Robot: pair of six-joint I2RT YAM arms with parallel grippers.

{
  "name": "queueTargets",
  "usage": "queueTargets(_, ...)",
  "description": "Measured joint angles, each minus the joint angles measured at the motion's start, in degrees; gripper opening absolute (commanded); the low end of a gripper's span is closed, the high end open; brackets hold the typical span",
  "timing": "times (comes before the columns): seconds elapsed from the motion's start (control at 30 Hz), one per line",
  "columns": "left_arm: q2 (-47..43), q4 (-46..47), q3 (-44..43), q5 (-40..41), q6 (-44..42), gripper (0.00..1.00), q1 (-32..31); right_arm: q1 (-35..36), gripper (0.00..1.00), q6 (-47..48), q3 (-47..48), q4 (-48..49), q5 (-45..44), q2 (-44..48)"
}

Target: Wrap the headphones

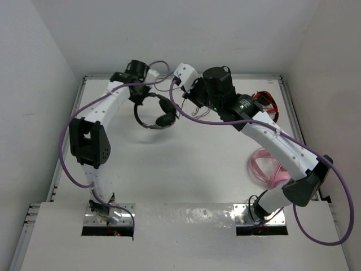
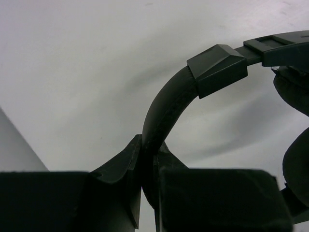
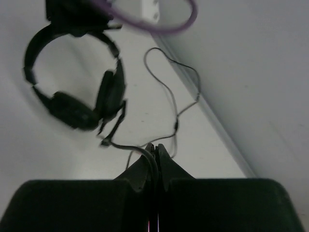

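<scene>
In the left wrist view we see the left gripper clenched on the headband of the headphones, its two fingers pressed against either side of the band. The right edge of that view cuts off the earcups, so only dark slivers show.

From above, the headset hangs just over the far left part of the table. The left wrist covers the grip itself, and we cannot tell whether an earcup touches the surface.

In the right wrist view the right gripper is closed on the thin cable, which disappears between the fingertips. The cable loops loosely along the back wall. The boom mic is blurred, and we cannot make out the plugs.

The right arm partly hides the red headphones, and the pink headphones lie beside it.
</scene>
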State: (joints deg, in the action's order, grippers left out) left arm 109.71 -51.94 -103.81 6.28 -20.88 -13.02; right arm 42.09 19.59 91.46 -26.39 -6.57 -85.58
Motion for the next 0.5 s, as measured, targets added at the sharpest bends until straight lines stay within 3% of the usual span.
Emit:
queueTargets(0.23, -5.18, 0.92, 6.10, -3.52, -9.84, 0.00, -11.96, -1.60, 0.00, 7.02, 8.48, 0.72, -10.25, -7.63)
queueTargets(0.37, -9.40, -0.26, 6.43, -7.74, -10.78, 0.00, -12.87, -4.35, 0.00, 5.31, 14.73, 0.35, -11.39, -14.75)
queueTargets(0.5, -12.59, -1.25, 6.43, -14.14, -8.94, 0.00, -12.11, -9.66, 0.00, -2.93, 14.64, 1.81, -6.51, -16.37)
